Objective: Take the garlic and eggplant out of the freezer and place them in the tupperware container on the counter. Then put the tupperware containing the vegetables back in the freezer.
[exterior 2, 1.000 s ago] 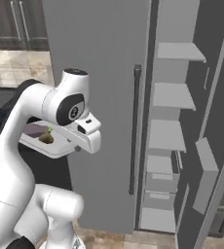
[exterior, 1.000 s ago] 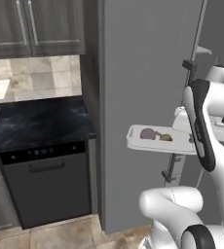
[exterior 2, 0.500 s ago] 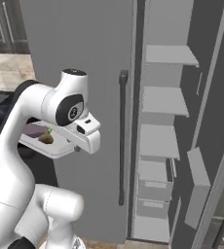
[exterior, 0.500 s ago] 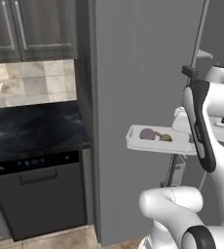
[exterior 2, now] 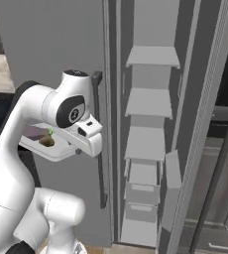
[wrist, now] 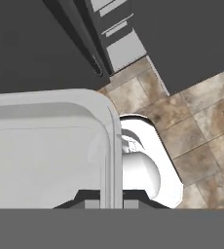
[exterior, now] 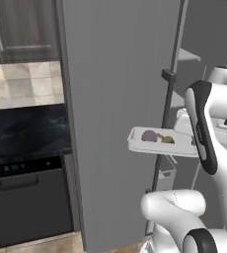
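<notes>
Holding up the shallow white tray with round corners (exterior: 157, 146) in the air, beside the tall grey freezer (exterior: 118, 99) and its dark bar handle (exterior 2: 100, 144). Pinching the tray's rim tight with the two dark finger tips (wrist: 91, 204). Inside the tray: small purple eggplant (exterior: 148, 136), touching a little brownish garlic bulb (exterior: 167, 140).

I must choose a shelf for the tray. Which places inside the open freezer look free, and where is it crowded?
In the right base view, the three upper shelves of the freezer look bare, bordered by its grey side walls. Lower down, drawers crowd the space. The tupperware container, carrying the eggplant and garlic, hangs outside, beside the door.
</notes>
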Tool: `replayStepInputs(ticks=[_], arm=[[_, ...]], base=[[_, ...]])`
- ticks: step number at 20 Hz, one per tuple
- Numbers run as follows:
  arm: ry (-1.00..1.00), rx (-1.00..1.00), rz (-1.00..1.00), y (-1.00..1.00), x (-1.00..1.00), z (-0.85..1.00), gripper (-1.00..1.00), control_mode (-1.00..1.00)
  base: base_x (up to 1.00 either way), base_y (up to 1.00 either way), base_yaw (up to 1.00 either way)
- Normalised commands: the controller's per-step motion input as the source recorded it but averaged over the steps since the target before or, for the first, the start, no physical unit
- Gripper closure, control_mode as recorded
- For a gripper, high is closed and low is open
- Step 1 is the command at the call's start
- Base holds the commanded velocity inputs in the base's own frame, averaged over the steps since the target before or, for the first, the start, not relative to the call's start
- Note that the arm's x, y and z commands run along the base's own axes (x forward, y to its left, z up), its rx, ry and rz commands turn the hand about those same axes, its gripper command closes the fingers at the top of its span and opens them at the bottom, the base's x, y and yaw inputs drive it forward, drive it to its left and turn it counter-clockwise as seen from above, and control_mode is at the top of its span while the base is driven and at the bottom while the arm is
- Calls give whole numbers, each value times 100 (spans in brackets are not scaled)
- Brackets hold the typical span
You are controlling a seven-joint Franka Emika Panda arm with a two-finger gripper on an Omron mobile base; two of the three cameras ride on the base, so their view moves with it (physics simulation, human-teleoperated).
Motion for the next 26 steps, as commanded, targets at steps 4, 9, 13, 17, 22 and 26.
replayStepInputs(ticks=[4,9,13,17,22,26], arm=[[0,0,0,0,0,0,100,100],[0,0,0,0,0,0,100,100],[0,0,0,0,0,0,100,100],[0,0,0,0,0,0,100,100],[0,0,0,0,0,0,100,100],[0,0,0,0,0,0,100,100]], base=[[20,-46,1],[28,-44,0],[28,-47,1],[46,-36,0],[52,-30,0],[62,-16,0]])
